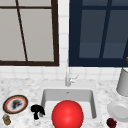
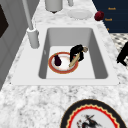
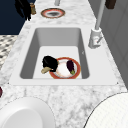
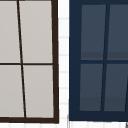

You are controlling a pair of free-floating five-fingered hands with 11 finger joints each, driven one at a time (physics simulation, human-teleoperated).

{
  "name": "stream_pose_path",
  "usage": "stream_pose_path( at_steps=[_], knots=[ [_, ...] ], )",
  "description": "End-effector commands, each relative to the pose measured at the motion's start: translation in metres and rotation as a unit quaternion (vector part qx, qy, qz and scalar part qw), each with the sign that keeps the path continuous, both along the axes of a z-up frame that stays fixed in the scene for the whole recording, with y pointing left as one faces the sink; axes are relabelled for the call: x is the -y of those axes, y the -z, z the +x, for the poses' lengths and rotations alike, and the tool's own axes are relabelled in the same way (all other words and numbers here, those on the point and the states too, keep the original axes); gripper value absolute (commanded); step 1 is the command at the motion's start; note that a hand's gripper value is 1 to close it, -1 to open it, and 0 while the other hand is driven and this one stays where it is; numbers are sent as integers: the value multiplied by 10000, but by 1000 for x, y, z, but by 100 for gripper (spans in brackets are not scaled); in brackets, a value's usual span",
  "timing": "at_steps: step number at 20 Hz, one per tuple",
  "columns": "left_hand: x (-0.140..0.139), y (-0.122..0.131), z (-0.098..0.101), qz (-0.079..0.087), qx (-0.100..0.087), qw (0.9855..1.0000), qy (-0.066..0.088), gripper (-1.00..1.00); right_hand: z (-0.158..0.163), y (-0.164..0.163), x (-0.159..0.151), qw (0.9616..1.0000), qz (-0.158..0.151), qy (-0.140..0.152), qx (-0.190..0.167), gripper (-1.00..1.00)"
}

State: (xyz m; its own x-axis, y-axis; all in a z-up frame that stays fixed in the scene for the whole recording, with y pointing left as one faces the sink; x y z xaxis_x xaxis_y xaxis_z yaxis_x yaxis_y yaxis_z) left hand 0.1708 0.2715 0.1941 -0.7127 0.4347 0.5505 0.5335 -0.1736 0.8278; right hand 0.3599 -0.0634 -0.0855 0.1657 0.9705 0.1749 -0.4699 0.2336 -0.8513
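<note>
A patterned plate point(image 1: 15, 104) lies at the lower left of the front view on the marbled bench point(image 1: 22, 87), a small brown jar point(image 1: 6, 119) just below it. At right stand a grey canister point(image 1: 123, 82), a white plate point(image 1: 118, 110) and a dark red fruit point(image 1: 111, 122). A tap point(image 1: 67, 76) rises mid-frame.

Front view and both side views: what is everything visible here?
sink: one, white, in marble counter
faucet: one, grey, behind sink
red-rimmed plate: one, in basin
aubergine: one, purple, on that plate
patterned plate: one, left counter
jar: one, brown, front left
white plate: one, right counter
fruit: one, dark red, front right
canister: one, grey, right rear
ball: one, red, front centre
right hand: black, in basin, curled round tan tool
left hand: black, near jar
</note>
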Motion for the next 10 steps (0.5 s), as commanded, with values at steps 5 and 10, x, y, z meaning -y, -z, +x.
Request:
stream_pose_path(
  at_steps=[5, 10],
  knots=[
    [0, 0, 0, 0, 0, 10000, 0, 0, -11, -29, -2, 9998, 15, 166, -129, 100],
    [0, 0, 0, 0, 0, 10000, 0, 0, -14, -60, -1, 9997, -86, 215, -53, 100]
  ],
)
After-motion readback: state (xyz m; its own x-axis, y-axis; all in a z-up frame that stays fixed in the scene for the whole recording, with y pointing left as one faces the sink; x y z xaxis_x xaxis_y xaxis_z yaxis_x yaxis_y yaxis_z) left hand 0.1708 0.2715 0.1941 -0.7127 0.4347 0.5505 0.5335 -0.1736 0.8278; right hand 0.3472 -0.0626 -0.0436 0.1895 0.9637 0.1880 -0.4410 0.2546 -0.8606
